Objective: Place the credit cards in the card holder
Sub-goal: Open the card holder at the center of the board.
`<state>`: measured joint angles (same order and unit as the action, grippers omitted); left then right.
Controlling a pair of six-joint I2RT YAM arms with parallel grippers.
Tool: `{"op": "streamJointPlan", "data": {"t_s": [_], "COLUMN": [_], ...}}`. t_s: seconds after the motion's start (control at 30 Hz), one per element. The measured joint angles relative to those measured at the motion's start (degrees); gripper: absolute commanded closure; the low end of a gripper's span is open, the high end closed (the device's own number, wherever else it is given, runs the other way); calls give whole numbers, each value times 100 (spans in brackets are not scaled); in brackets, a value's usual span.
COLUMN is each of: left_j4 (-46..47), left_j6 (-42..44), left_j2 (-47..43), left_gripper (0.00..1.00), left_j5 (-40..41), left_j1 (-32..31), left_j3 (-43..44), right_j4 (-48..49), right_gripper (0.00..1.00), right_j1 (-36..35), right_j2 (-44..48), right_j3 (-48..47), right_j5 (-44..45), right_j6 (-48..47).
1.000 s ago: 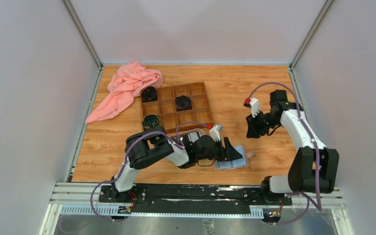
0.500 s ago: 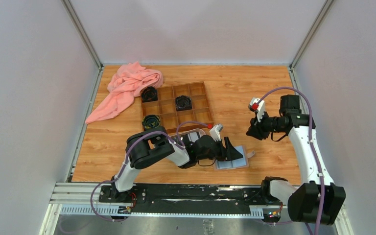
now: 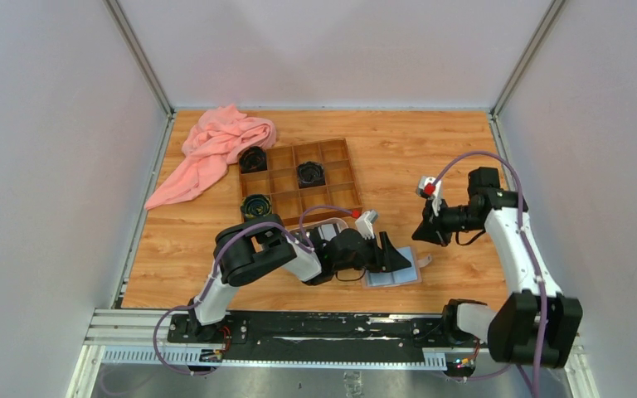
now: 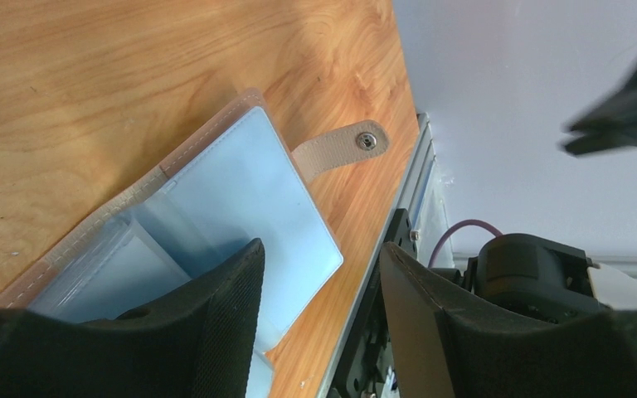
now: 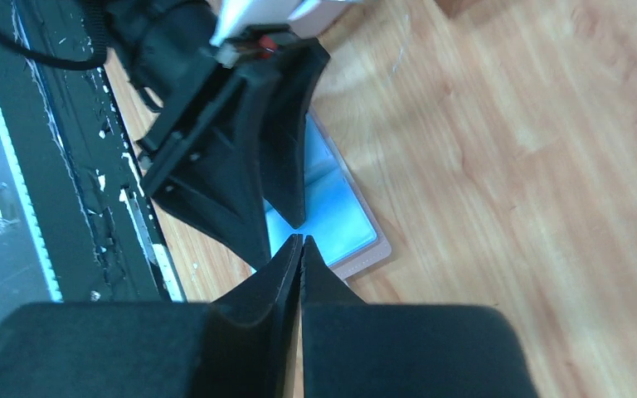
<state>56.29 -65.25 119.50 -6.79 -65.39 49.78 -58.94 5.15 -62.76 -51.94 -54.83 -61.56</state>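
L gripper [image 4: 319,247] released over open card holder [image 4: 240,182]; R gripper [image 5: 301,240] clenched, empty (compartment box [image 3: 340,176], pink cloth [image 3: 216,145] behind).

The right pincer [image 5: 301,249], jaws pressed together, hangs above the counter [image 5: 506,166] beside the left pincer [image 5: 279,242] over the open card holder [image 5: 342,222].

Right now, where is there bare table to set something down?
Bare wood: far right, between the brown wooden compartment box and the right arm; near left, this side of the crumpled pink cloth. Crowded near centre: the left hand over the open tan card holder, the right hand close by.
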Motion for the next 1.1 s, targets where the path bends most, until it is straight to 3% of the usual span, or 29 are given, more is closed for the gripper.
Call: {"op": "streamJointPlan", "data": {"t_s": [0.27, 0.63, 1.1], "left_j4": [0, -4, -612], "left_j6": [31, 90, 507], "left_j2": [0, -35, -1735], "left_gripper": [48, 47, 39], "left_j5": [13, 13, 498], "left_j1": [0, 0, -129], "left_j3": [0, -28, -1036], "right_j4": [461, 774, 866], "right_gripper": [98, 98, 98], "right_j1": [-70, -852, -935], "right_j2": [-1587, -2979, -3423], "right_j3": [-149, -179, -179], "right_j5": [428, 1388, 1963], "right_j6": [984, 1600, 1847]}}
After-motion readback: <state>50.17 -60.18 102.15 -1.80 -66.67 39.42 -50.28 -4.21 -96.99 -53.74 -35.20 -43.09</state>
